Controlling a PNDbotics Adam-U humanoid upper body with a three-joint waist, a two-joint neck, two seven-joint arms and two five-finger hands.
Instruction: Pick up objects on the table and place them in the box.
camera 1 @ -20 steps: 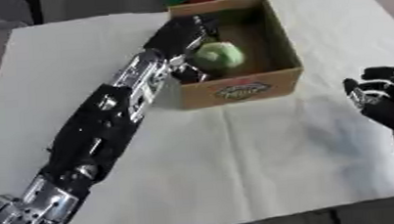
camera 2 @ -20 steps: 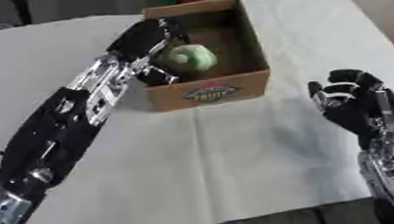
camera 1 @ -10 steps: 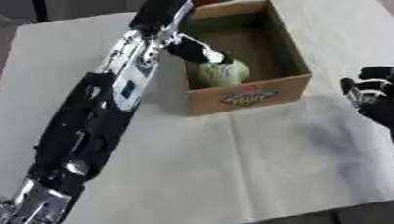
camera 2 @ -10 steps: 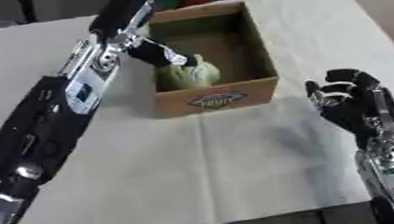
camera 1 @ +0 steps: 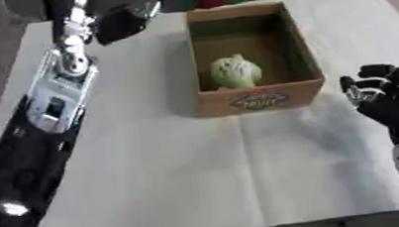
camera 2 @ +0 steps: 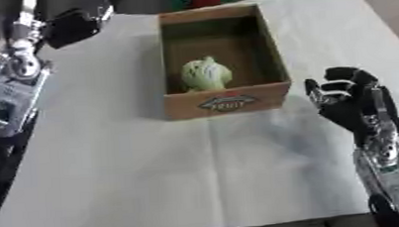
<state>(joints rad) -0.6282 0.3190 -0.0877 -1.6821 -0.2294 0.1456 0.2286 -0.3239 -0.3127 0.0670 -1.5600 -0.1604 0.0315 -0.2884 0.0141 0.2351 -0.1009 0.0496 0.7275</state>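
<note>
Currently the pale green round object [camera 1: 234,71] sits inside the cardboard box [camera 1: 258,99], against its near wall, touching neither hand. Left hand [camera 1: 121,22] is raised up left of the box's far corner, away from it, holding nothing; too blurred to tell whether its fingers are curled or straight. Right hand [camera 2: 348,98] hovers just right of the box's near right corner, fingers up and relaxed, empty. Box stands on a white cloth [camera 1: 206,169].

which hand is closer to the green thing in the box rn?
Roughly even, right slightly nearer. Right hand hovers beside the box, just past its right wall from the green thing. Left hand is raised beyond the far-left corner.
</note>
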